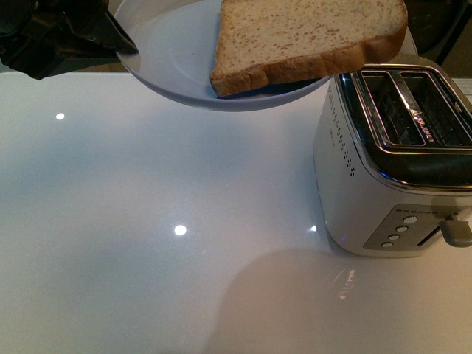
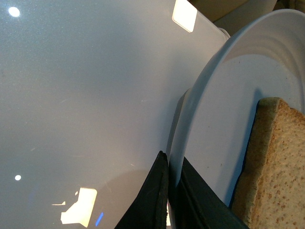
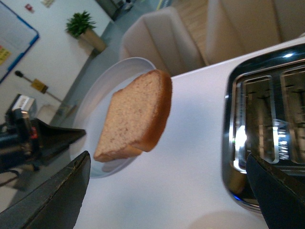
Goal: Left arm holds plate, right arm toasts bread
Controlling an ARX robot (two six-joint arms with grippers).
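Closest to my left wrist camera, my dark black left gripper [image 2: 174, 164] with its angular, pointed jaws was clamped on the raised rim of the round, shallow, pale blue-grey glossy plate [image 2: 224, 119], one jaw under the rim and one over it. On that plate lay the single slice of light-brown wholemeal bread [image 2: 281, 162] with its darker brown crust and speckled crumb. The plate was held clear of the glossy white table [image 1: 147, 221] and cast a shadow on it.

At my right wrist, my dark right gripper [image 3: 167, 200] stood spread wide, one finger at each side of the view, with bare table showing between them. It was apart from both the bread and the plate.

Beyond those fingers, the bread reached out past the plate's rim on the side toward the white two-slot toaster with a chrome top [image 1: 369, 169]. From the front view, the slice's far corner sat above the toaster's top edge. I could not tell whether it touched. The toaster stood on the table at my right, its two slots [image 1: 413, 110] facing up, with a grey lever [image 1: 457, 230] and a row of round buttons [image 1: 398, 228] on its front face.

Furthest off, past the table, were beige upholstered chairs [image 3: 162, 38] and a green potted plant [image 3: 81, 24] by a pale wall.
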